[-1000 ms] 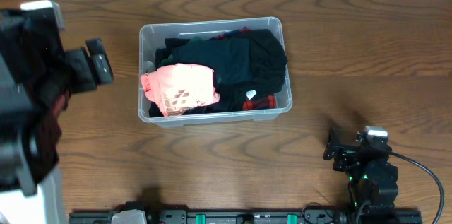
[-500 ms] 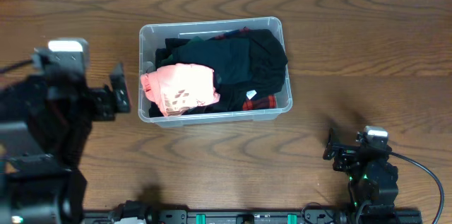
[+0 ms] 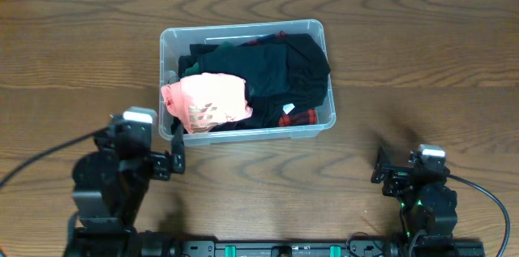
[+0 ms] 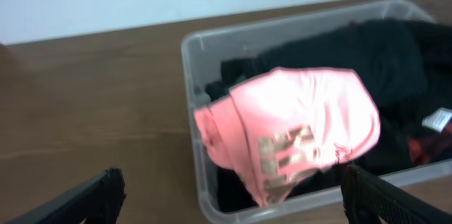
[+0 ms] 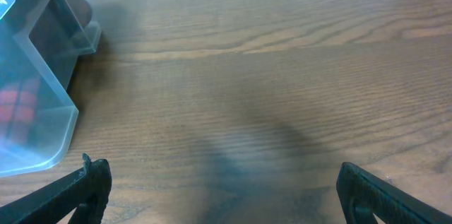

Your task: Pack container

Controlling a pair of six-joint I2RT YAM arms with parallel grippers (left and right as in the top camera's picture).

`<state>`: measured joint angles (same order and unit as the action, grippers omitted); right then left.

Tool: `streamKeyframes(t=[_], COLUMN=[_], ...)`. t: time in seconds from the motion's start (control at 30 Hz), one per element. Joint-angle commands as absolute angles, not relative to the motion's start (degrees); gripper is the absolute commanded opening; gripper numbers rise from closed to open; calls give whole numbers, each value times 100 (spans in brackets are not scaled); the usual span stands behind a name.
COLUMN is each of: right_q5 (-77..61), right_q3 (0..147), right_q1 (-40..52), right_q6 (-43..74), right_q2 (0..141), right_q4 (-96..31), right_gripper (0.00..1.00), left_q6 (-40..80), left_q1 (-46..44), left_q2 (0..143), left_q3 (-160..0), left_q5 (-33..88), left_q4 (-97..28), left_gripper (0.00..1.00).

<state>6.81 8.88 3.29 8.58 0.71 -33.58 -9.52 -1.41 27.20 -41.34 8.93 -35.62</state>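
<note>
The clear plastic container [image 3: 314, 30] stands at the table's middle, filled with dark clothes [image 3: 284, 70] and a pink garment [image 3: 207, 101] on top at its left end. It also shows in the left wrist view [image 4: 194, 61] and at the left edge of the right wrist view [image 5: 49, 121]. My left gripper [image 3: 174, 150] is open and empty, well above the table near the container's front left corner; its fingers frame the pink garment [image 4: 304, 132] in the left wrist view. My right gripper [image 3: 379, 168] is open and empty over bare wood at the front right.
The wooden table [image 3: 405, 62] stretches around the container. A black rail [image 3: 268, 249] runs along the front edge between the two arm bases.
My left arm has come down from high at the far left to the front left, beside the container's corner. The right arm and the clothes have not moved.
</note>
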Motion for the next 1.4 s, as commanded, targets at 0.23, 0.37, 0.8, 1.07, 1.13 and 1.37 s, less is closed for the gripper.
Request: streamKeyframes(t=[0.23,0.37,0.8,1.07,1.13,1.37], right_q5=[659,659,661,659,661,659], right_q3=[873,873,873,873,873,873], right_q1=[373,373,373,373,373,373], right_q6=[939,939,939,939,939,939], right_q2=[30,30,30,30,30,30], right_q4=[-3363,-3363,-3363,-3363,-3363,-3363], right_gripper=[99,99,99,99,99,99], left_q6=[-1050,-1052,-1048,-1055,-1072,-1072], left_q1=[-320,-399,-432,-432,-432,-432], left_q2=[1470,1015,12,12,12,12], left_q3=[-2869,-2541,-1820,-1317,-1188,-775], left_q5=[1157,1155,1140,1133,1131,1125], left_q4=[-3330,-3330,-3328,-3166,-3109,-2746], left_gripper=[98,98,98,98,98,98])
